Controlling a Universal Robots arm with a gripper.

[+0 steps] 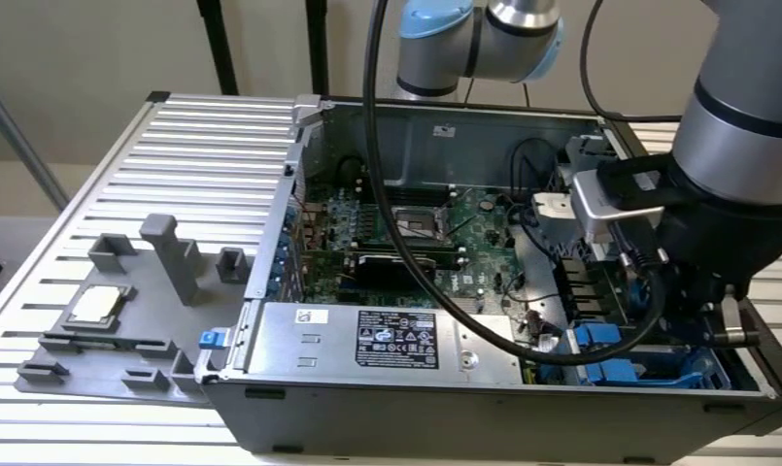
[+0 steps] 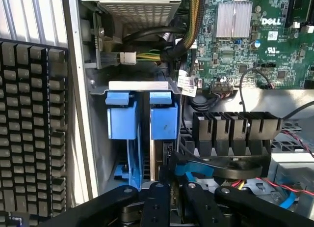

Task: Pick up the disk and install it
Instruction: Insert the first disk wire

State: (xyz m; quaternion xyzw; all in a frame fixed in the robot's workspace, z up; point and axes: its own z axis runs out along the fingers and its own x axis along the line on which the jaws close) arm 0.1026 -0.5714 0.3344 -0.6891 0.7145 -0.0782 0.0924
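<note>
While you scan from the exterior view's left, past the tray (image 1: 99, 359) and motherboard (image 1: 404, 243), the disk (image 2: 164, 120) stands on edge in its bay: stiff, fairly heavy, best held by its blue carrier. Your gripper (image 2: 171, 197) reaches down into the case (image 1: 494, 413); whether it grips anything, you cannot tell.

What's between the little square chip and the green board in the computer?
In the exterior view: a grey post and the case's metal wall, between chip and motherboard.
</note>
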